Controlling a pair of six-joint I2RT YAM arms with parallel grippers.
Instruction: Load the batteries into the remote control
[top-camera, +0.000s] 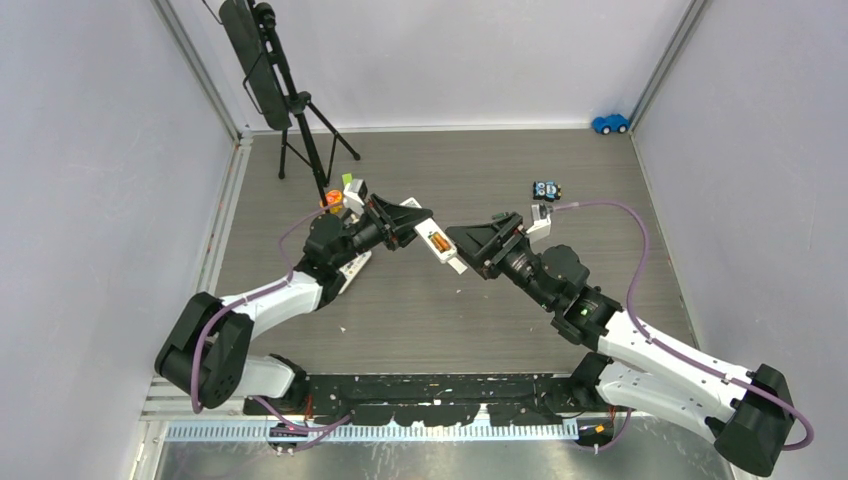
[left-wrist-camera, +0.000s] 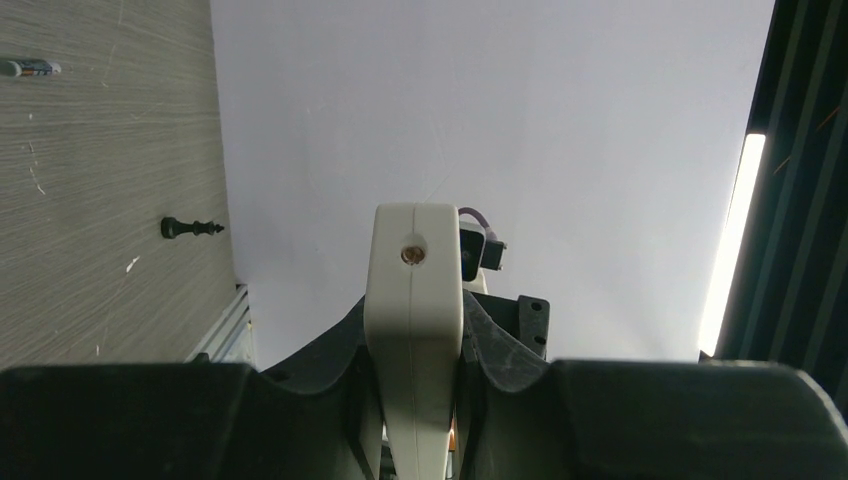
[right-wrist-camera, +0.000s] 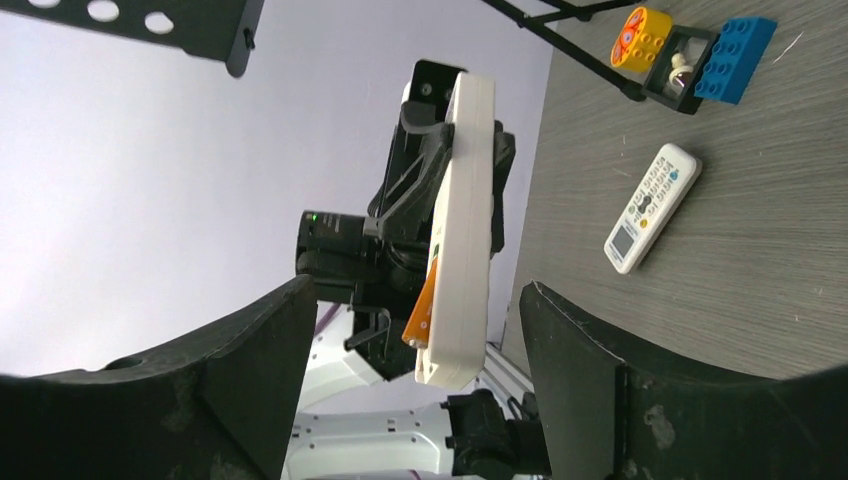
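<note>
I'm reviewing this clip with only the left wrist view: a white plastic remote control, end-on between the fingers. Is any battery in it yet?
Observer: Yes. The top view shows an orange-copper cylindrical battery lying in the open compartment of the white plastic remote control.
Operator: Where is the other arm?
Observer: The right end effector is close to that remote's free end, with its jaws wide open.
Operator: Is there another remote around?
Observer: Yes. The right wrist view shows a second white remote with buttons lying flat on the table.
</note>
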